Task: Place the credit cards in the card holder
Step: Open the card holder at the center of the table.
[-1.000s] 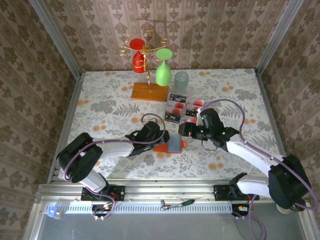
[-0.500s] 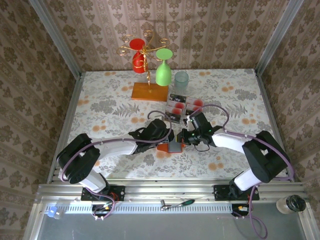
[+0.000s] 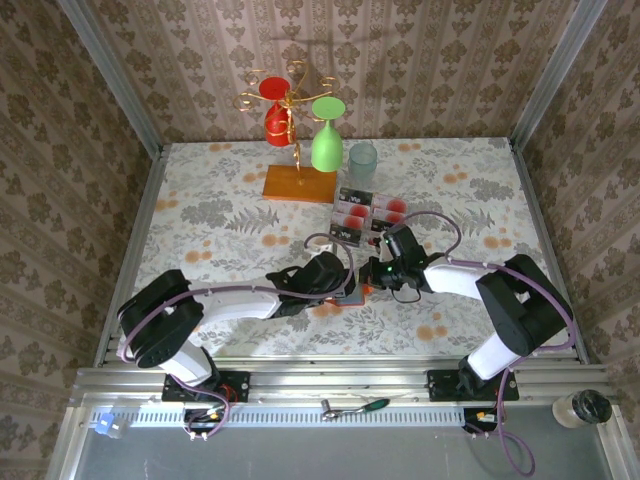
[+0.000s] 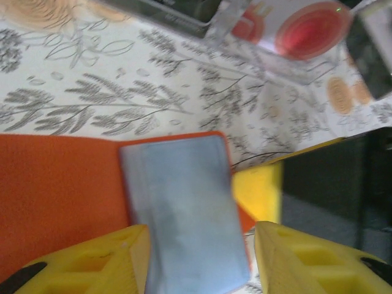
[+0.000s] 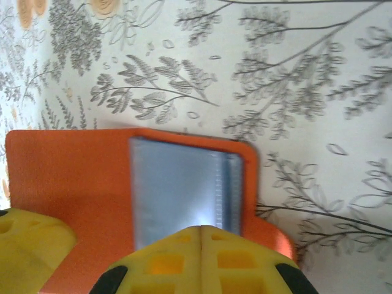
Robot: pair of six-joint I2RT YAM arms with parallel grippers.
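The card holder (image 3: 352,292) lies open on the table between both grippers. The left gripper (image 4: 199,257) straddles it half-open; the right gripper (image 5: 202,236), fingers pressed together, meets its grey pocket. The credit cards (image 3: 368,212) lie just beyond, nearer the right arm.

From above, both arms cover most of the card holder (image 3: 354,291); the left wrist view crops the blurred credit cards (image 4: 294,27).
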